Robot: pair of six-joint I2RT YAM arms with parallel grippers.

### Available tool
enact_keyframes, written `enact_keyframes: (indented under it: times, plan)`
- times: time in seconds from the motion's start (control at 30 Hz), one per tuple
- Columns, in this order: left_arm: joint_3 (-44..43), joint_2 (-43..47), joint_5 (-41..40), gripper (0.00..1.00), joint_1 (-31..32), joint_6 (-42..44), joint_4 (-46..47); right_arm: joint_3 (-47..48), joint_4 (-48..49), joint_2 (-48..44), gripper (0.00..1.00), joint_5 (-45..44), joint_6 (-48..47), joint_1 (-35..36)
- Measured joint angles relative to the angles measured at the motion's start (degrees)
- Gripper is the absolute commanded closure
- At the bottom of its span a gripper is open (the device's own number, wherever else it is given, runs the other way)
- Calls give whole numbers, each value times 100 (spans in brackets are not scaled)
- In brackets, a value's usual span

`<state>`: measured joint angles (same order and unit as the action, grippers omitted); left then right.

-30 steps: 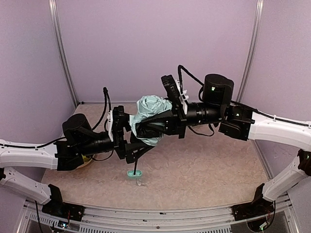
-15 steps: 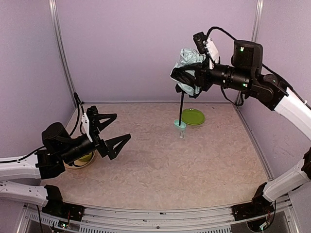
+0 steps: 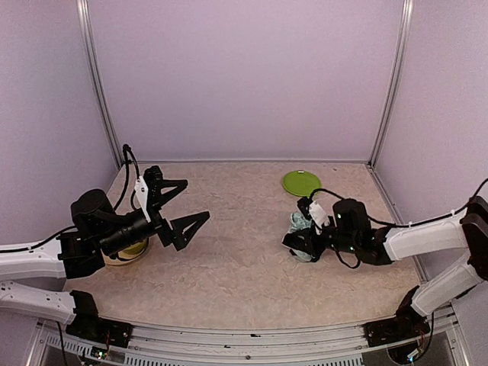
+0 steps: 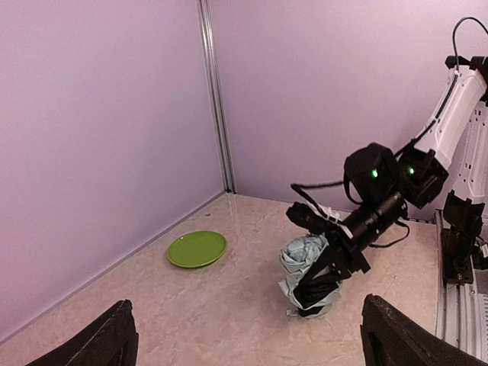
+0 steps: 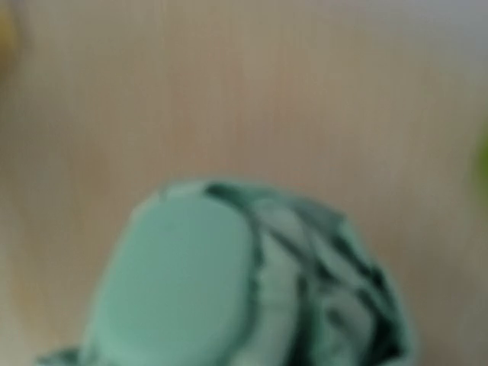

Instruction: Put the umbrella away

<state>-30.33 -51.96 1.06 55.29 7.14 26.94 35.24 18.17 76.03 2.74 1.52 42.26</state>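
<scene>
- Pressing the umbrella down on the bench to push its shaft in appears to be the step in hand. The mint fabric is bunched into a short bundle that stands roughly upright on the right half of the bench, near the green plate but apart from it.
- Right pincer: partly closed around the lower part of the bundle, its black fingers pressed into the folds, with the arm stretched low over the bench.
- Left pincer: spread fully wide and holding nothing, raised above the left half of the bench, well apart from the umbrella.
- Right wrist view: blurred, filled by a smooth mint oval, probably the handle, with creased fabric beside it. Whether the shaft is fully telescoped in cannot be told.
- Good practice, as a judgement:
  - Confirm the bundle bears on the bench before letting go.
  - Ease the jaws apart slowly so that no fold or strap catches on a finger.
  - Draw back along the arm's own line, not sideways, since a loose bundle tips or unfurls easily.
  - Avoid nudging it toward the plate.
</scene>
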Motion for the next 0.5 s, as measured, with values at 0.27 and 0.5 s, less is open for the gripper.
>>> enact_keyframes:
  times: [0.27, 0.5]
  plan:
    - [-15, 0, 15, 1, -26, 35, -92, -855, 988, 385, 100, -63, 693, -20]
    - [-17, 0, -9, 1, -35, 39, -138, 1097, -1534, -52, 100, -199, 380, -546]
